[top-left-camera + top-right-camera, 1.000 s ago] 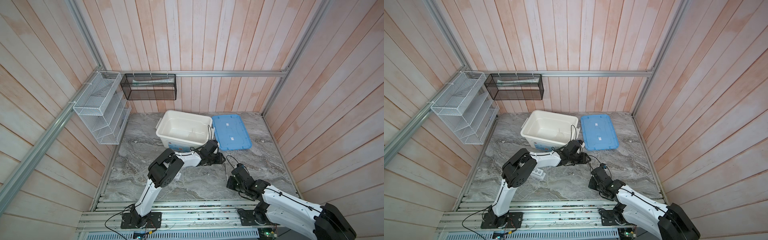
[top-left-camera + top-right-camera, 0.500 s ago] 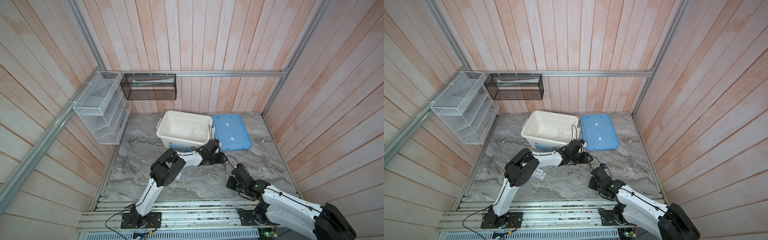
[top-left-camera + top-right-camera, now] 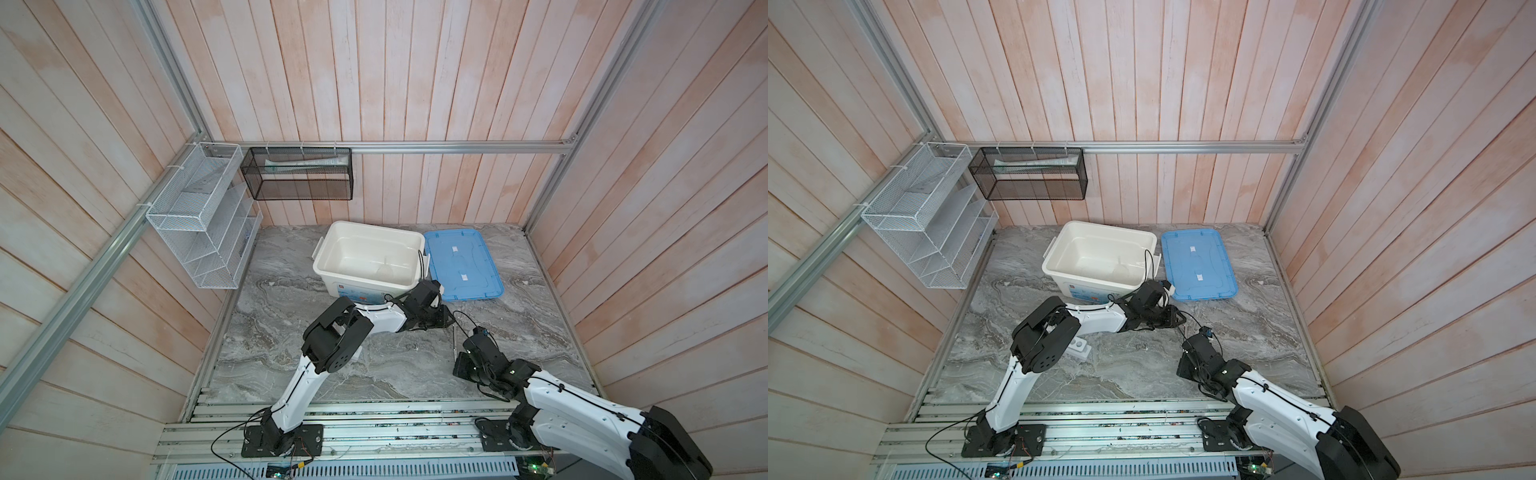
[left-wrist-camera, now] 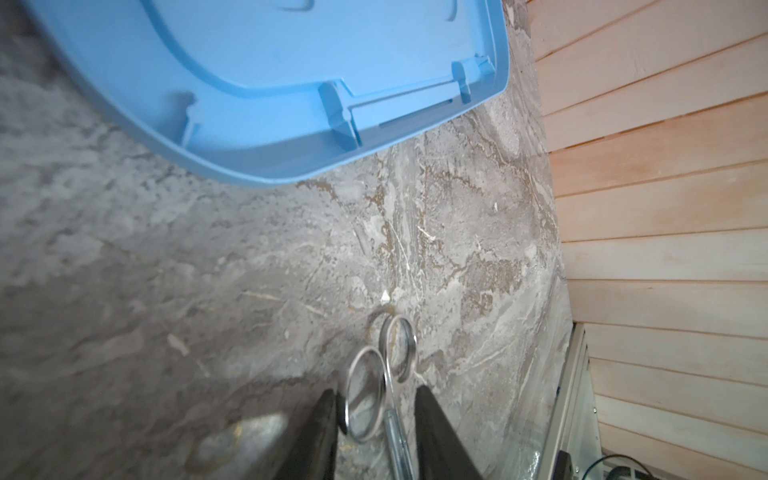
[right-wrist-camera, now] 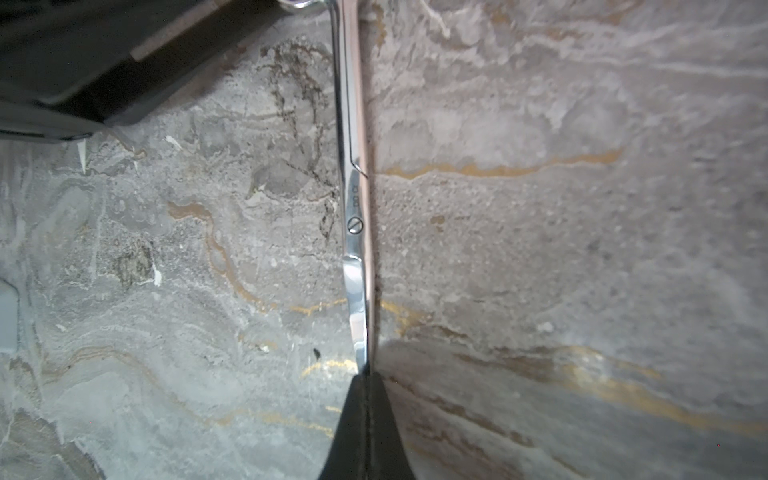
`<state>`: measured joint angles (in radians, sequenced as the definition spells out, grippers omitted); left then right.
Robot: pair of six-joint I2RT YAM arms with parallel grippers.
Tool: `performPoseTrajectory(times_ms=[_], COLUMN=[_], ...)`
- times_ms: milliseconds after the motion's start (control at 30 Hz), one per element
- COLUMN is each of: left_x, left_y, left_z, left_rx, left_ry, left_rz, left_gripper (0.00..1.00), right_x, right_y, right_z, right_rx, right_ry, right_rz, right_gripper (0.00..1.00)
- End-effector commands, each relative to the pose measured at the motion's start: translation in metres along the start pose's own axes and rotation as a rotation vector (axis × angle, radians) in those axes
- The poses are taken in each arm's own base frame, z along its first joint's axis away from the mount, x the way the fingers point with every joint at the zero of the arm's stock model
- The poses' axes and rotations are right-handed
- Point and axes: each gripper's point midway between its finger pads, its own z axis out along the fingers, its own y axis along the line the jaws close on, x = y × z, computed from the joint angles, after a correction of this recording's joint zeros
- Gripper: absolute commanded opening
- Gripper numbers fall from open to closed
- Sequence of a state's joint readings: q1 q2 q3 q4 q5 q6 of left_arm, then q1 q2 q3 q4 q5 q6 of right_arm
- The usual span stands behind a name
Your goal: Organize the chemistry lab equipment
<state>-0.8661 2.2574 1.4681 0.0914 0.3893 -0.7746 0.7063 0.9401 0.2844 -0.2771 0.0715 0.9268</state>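
A grey marble-patterned tabletop with ochre veins fills a booth walled in pale pink wooden planks; an aluminium rail runs along the back wall. A slim pair of metal scissors lies flat on the stone between the two grippers. The right gripper has its jaws pressed together, pinching the blade tips. At the far end, the left gripper stands with jaws spread either side of the finger rings; one ring sits just beside one finger. Beyond the left jaws lies a blue lid flat on the stone, and next to it an open white bin. Behind the left jaws, half under that arm, a white rack rests on the tabletop. A white wire shelf and a black mesh basket hang on the walls.
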Motion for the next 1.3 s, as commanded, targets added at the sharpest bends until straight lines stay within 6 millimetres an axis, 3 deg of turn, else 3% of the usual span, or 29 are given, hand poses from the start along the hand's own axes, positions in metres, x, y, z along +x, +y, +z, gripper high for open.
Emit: performPoseTrajectory(times_ms=[0,400,567,767,900,1067,1267], left_x=[0.009,0.008,0.006,-0.002,-0.004,-0.009,-0.014], left_y=[0.004,0.005,0.006,0.008,0.010,0.007,0.004], left_z=[0.011,0.011,0.007,-0.005,-0.013,-0.023,-0.030], left_rx=[0.005,0.010,0.012,-0.009,-0.010,-0.007,-0.003], left_ry=[0.034,0.030,0.020,-0.009,-0.024,-0.044,-0.060], left_rz=[0.000,-0.006,-0.001,0.030,0.033,0.047,0.064], left_gripper=[0.29,0.12,0.09,0.09,0.09,0.11,0.12], right_x=[0.025,0.024,0.015,-0.027,-0.064,-0.090,-0.089], right_y=[-0.025,-0.024,-0.017,0.004,0.000,-0.009,0.001], right_z=[0.004,0.003,-0.006,-0.036,-0.051,-0.044,-0.024], right_rx=[0.076,0.077,0.075,0.060,0.089,0.110,0.100], right_ry=[0.084,0.086,0.064,-0.080,-0.168,-0.187,-0.106], right_rz=[-0.020,-0.020,-0.015,-0.003,-0.001,-0.010,-0.083], right_gripper=[0.05,0.04,0.06,0.24,0.30,0.30,0.27])
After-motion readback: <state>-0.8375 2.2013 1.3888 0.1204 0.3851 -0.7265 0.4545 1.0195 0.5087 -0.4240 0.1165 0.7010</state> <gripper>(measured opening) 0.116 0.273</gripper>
